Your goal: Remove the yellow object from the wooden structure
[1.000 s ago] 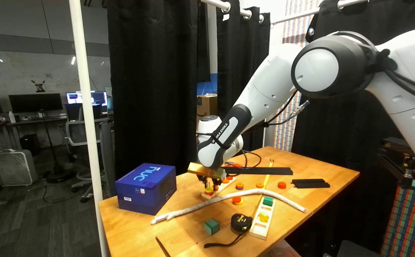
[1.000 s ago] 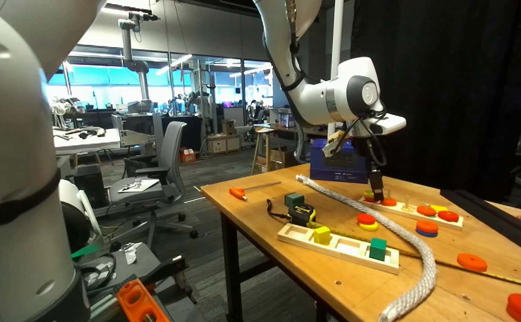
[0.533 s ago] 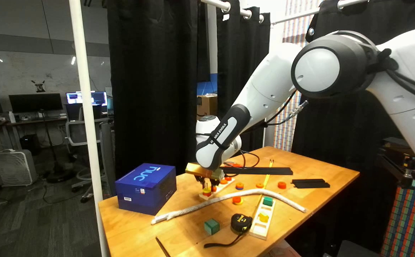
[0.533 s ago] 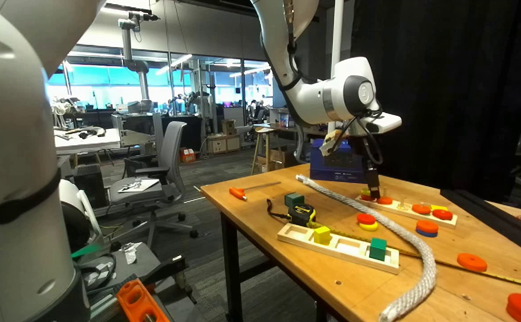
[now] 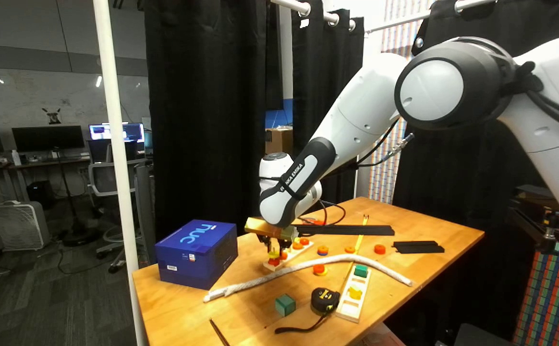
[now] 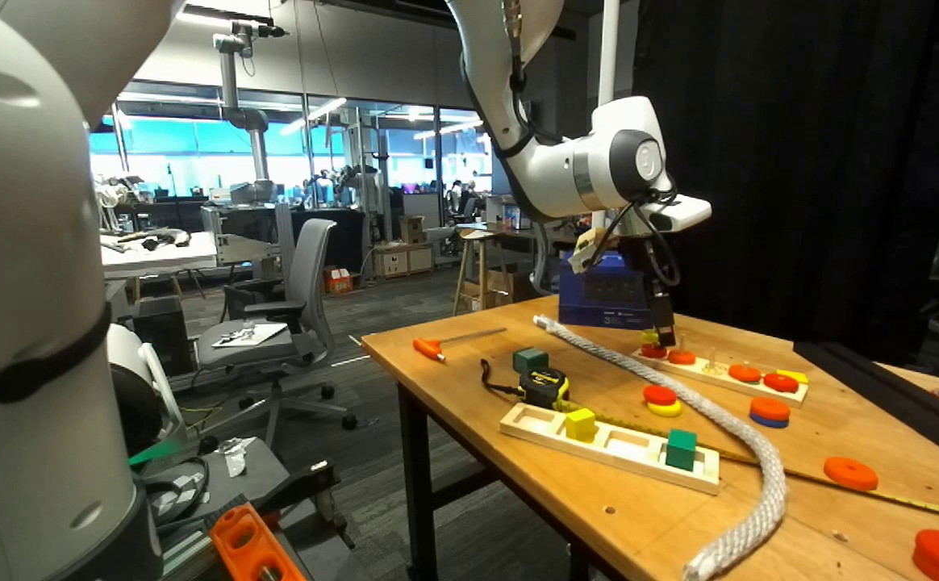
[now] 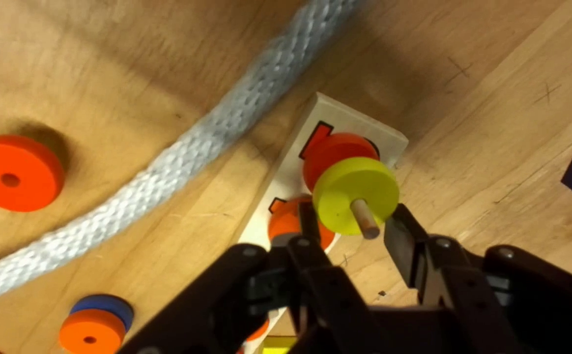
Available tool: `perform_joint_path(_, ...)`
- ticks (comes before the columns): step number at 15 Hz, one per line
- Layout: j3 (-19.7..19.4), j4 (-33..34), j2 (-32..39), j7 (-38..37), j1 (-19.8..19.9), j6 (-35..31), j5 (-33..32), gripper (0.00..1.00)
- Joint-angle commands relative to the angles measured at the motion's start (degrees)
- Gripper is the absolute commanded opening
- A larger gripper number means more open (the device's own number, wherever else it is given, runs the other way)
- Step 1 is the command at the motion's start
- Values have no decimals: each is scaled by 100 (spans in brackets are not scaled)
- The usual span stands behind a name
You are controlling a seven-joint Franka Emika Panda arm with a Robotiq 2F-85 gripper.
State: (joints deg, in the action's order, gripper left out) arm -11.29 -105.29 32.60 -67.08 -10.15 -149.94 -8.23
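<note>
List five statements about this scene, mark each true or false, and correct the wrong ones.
1. A peg of the pegboard pokes through the yellow disc. True.
2. Only the yellow disc is on the pegboard. False: a red disc is on it too, below the yellow one.
3. The gripper has the yellow disc between its fingers. True.
4. Every block is green. False: a yellow block sits in the wooden tray.
5. The blue box stands on the table. True.

- Wooden tray [image 6: 619, 457]: one, with four compartments [image 6: 629, 444].
- Yellow block [image 6: 580, 424] in the tray: one.
- Green blocks [image 6: 681, 449]: two.
- Pegged board [image 7: 291, 179]: one.
- Yellow ring [image 7: 337, 196] on a peg [image 7: 364, 219]: one.
- Red or orange rings [image 7: 336, 150] on the board: four visible.
- Rope [image 7: 143, 189]: one.
- Tape measure [image 6: 544, 389]: one.
</note>
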Motion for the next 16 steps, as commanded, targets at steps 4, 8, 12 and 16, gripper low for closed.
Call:
perform_joint_path(4,-222,4,-264,-191,-310,50,-292,24)
perform_joint_path(8,-318,-62,-411,-289,-411,56,-487,24)
perform_joint_path(12,-180,-188,-504,15,-237,538,-480,24)
perform_joint_path(16,167,-338,-563,749,78,1118,-269,24)
